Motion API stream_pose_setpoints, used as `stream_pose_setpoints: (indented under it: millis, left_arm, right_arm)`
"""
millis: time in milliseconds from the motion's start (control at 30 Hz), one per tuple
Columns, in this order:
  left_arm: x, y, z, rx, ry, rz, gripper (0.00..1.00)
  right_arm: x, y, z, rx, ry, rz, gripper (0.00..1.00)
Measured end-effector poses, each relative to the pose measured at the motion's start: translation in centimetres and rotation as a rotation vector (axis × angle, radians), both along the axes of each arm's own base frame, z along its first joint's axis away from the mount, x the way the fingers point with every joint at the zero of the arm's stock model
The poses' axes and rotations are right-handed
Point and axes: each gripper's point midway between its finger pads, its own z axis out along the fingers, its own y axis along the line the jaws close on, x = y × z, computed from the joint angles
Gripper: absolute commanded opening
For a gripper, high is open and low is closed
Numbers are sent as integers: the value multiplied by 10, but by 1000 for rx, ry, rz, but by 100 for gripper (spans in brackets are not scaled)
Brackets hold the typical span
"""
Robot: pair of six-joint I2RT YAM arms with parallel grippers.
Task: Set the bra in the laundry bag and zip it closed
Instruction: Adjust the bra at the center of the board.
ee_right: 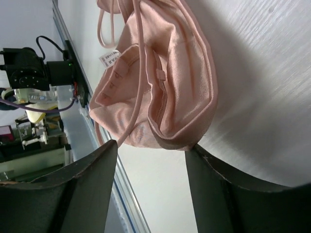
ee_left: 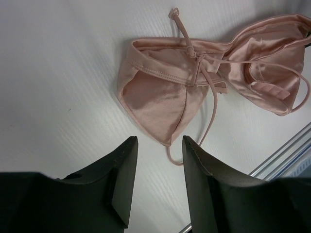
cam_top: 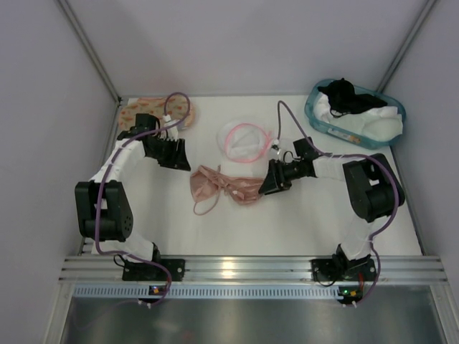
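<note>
The salmon-pink bra lies crumpled in the middle of the table, its thin straps trailing toward the front. Behind it sits the laundry bag, a round white mesh pouch with a pink rim. My left gripper hovers open just left of the bra; in its wrist view the bra lies a short way beyond the open left gripper. My right gripper is open at the bra's right end, where the bra touches its open fingertips. Nothing is held.
A teal basket with black and white laundry stands at the back right. An orange-printed padded piece lies at the back left, partly under the left arm. White walls enclose the table on three sides.
</note>
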Motion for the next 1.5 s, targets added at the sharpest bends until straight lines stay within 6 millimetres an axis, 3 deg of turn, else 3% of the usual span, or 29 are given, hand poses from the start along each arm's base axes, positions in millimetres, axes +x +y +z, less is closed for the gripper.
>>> stream_pose_setpoints:
  millis: [167, 367, 500, 867, 967, 1067, 1233, 1500]
  left_arm:
    - [-1, 5, -6, -11, 27, 30, 47]
    - [0, 11, -8, -11, 32, 53, 46]
    - [-5, 11, -15, -12, 51, 50, 45]
    - [-33, 2, -53, -48, 189, 14, 34]
    - [-39, -10, -56, -62, 203, -28, 34]
    - [-50, -36, -59, -70, 205, -115, 34]
    - [-69, -74, -63, -93, 217, -221, 33]
    - [-53, -88, -92, -130, 284, -144, 29]
  right_arm:
    - [14, -1, 6, 32, -14, -43, 29]
    - [13, -1, 6, 45, -7, -54, 0]
    - [15, -5, 12, 52, -24, -66, 0]
    - [12, -26, 60, 87, -141, -71, 0]
    - [2, -29, 61, 77, -120, -54, 0]
    - [-7, -36, 62, 67, -81, -58, 0]
    - [-4, -39, 72, 89, -45, -98, 0]
    - [8, -11, 76, 145, 22, -118, 0]
